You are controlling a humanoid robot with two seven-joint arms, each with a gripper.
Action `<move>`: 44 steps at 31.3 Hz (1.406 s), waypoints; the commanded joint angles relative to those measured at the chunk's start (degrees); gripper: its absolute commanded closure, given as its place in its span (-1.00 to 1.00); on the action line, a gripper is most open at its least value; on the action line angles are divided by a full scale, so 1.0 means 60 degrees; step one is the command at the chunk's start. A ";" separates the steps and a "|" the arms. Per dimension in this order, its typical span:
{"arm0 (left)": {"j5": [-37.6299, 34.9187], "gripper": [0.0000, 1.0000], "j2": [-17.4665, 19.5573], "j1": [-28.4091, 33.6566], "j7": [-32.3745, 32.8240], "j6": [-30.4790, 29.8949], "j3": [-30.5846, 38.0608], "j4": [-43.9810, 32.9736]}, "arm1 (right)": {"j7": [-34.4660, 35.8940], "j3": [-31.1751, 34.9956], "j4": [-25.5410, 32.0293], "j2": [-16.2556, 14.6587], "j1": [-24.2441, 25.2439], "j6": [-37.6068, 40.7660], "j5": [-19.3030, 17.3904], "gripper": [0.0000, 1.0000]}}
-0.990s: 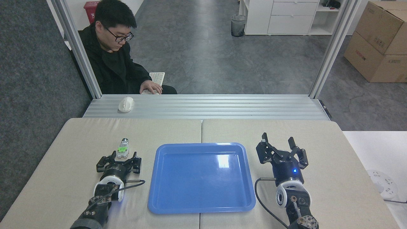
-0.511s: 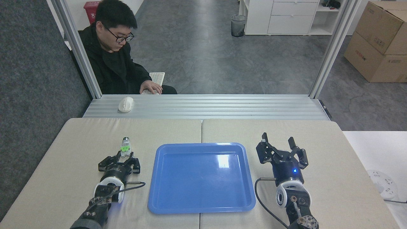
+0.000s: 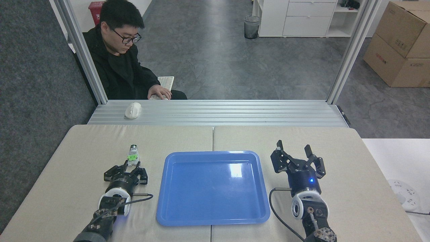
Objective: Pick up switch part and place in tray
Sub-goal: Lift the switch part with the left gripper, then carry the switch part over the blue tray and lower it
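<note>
Head view: switch part (image 3: 133, 155) on table left of tray (image 3: 174, 215), near end between narrowed left gripper (image 3: 131, 167) jaws, grip unconfirmed, right gripper (image 3: 297, 155) wide open, idle; shallow end-pinch risks slipping on lift.

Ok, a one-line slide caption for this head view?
Left pincer closed on the switch part beside the empty blue tray, right pincer open and idle.

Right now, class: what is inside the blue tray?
Nothing is visible inside the tray: only its glossy blue floor with a light reflection. The switch part lies outside it to the left, at the left gripper's fingertips. No part of the floor is covered.
</note>
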State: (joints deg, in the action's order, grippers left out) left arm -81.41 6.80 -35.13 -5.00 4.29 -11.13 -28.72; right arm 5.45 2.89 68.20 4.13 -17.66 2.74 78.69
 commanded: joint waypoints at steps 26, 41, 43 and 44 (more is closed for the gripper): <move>0.0384 1.00 0.1093 0.0668 0.0057 -0.0157 0.0023 -0.3340 | -0.0001 0.0001 -0.0014 -0.0014 0.0000 -0.0002 -0.0004 -1.00; 0.0370 1.00 0.0362 0.2061 0.0716 -0.3013 0.0112 -0.9627 | -0.0001 0.0001 -0.0014 -0.0014 0.0000 -0.0002 -0.0004 -1.00; 0.0355 1.00 0.0200 0.2119 0.0746 -0.3277 0.0024 -0.9861 | -0.0001 0.0001 -0.0029 -0.0014 0.0000 -0.0002 -0.0004 -1.00; 0.0340 1.00 0.0156 0.2163 0.0746 -0.3423 -0.0006 -0.9935 | -0.0001 0.0001 -0.0029 -0.0014 0.0000 -0.0002 -0.0004 -1.00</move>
State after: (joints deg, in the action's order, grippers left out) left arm -79.29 10.87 -24.79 -1.31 -12.57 -10.77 -61.71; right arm 5.49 2.90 68.13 4.10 -17.66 2.75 78.67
